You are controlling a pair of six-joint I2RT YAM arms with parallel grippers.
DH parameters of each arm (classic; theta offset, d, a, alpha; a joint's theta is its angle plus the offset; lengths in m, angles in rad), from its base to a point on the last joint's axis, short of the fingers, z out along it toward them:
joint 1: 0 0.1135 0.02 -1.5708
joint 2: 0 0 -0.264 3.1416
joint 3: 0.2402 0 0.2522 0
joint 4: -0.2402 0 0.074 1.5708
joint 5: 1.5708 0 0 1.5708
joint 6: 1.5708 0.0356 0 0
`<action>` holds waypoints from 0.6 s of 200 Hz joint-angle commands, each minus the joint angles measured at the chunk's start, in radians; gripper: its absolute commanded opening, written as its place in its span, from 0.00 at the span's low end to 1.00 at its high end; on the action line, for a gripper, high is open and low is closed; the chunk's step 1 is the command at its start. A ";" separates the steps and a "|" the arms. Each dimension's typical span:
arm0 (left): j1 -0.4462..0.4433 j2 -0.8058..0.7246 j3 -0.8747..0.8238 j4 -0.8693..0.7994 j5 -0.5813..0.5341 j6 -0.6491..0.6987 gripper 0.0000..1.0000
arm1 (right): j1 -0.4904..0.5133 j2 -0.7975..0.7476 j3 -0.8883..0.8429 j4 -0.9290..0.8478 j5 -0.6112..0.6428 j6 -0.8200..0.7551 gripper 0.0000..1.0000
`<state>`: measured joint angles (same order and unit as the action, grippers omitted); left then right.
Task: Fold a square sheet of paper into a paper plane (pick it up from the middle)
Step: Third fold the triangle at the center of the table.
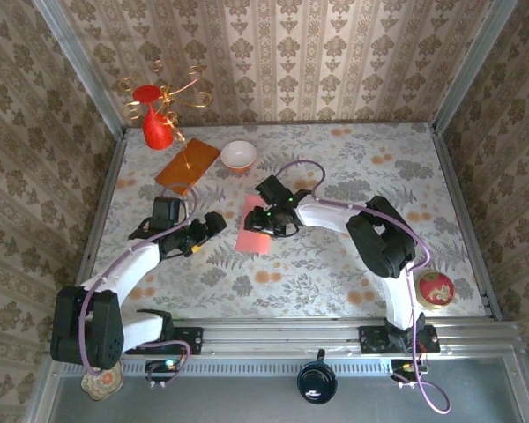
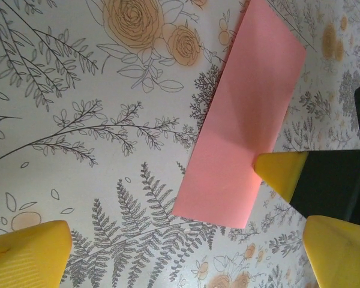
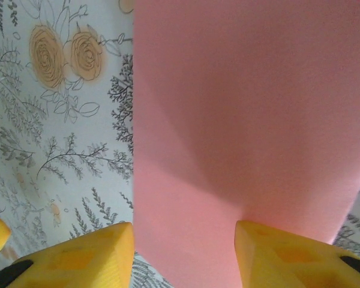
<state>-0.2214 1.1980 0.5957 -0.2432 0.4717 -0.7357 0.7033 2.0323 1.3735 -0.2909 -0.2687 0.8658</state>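
Note:
The square sheet of paper [image 1: 254, 226] is pink and lies flat on the flowered table, folded into a long narrow rectangle [image 2: 240, 120]. A paper plane is out of view. My right gripper [image 1: 269, 222] hangs low over the strip's near end with its jaws apart. One yellow fingertip [image 3: 288, 252] rests on the paper [image 3: 246, 120], and the other [image 3: 84, 255] sits just off its left edge. My left gripper [image 1: 213, 222] stands open to the left of the strip. Between its fingers [image 2: 180, 258] there is bare table and the strip's corner.
An orange-brown wooden board [image 1: 188, 165], a white bowl [image 1: 238, 155] and a red vase [image 1: 156, 123] stand at the back left. A red patterned tin stands near the front right edge. The right arm's elbow [image 1: 379, 233] rises right of centre.

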 commanded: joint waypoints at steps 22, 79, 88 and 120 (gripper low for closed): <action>-0.047 0.023 -0.002 0.002 0.034 0.026 1.00 | -0.029 0.008 -0.036 -0.109 -0.038 -0.160 0.49; -0.134 0.070 0.018 0.041 0.037 -0.033 0.97 | -0.053 -0.035 -0.087 -0.169 -0.063 -0.337 0.48; -0.154 0.091 0.028 0.039 0.030 -0.041 0.96 | -0.057 -0.061 -0.104 -0.132 -0.073 -0.322 0.48; -0.208 0.143 0.066 0.055 0.016 -0.075 0.92 | -0.080 -0.200 -0.231 0.074 -0.075 -0.159 0.49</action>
<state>-0.4004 1.3155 0.6113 -0.2134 0.4942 -0.7742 0.6430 1.9423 1.2251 -0.3332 -0.3408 0.6125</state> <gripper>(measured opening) 0.927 0.484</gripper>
